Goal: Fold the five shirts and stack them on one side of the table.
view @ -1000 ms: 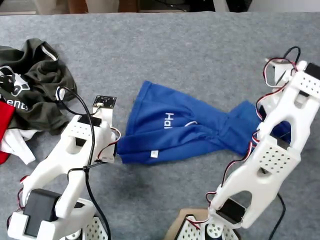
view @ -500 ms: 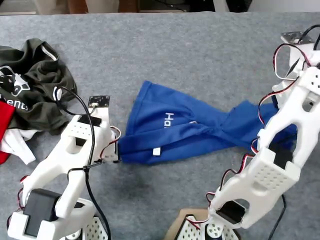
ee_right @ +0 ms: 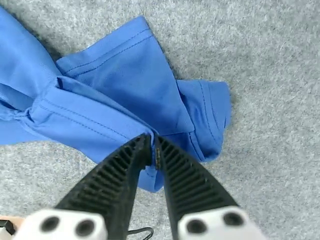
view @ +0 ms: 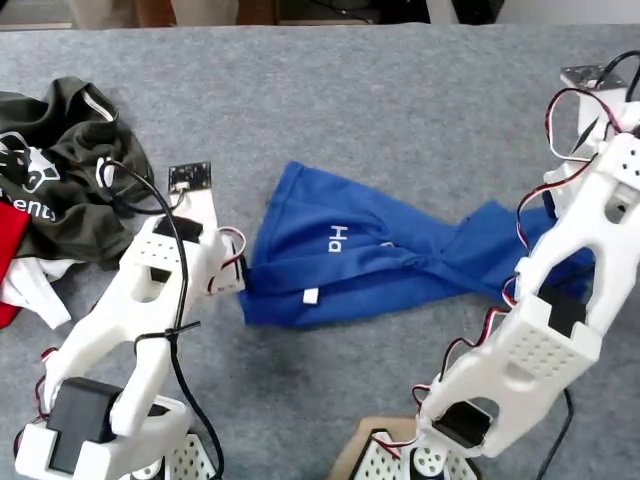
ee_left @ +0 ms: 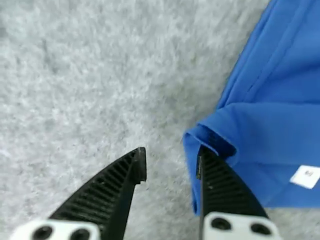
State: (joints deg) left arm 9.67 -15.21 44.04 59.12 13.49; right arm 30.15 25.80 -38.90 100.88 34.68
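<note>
Blue shirt lay twisted across the middle of the grey counter, seen from above. By my left wrist, my left hand stood apart at its left corner. By my right wrist, my right hand was clamped on its right end.

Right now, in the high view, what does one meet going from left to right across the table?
The dark green shirt, the left gripper, the blue shirt, the right arm over that shirt's right end.
</note>
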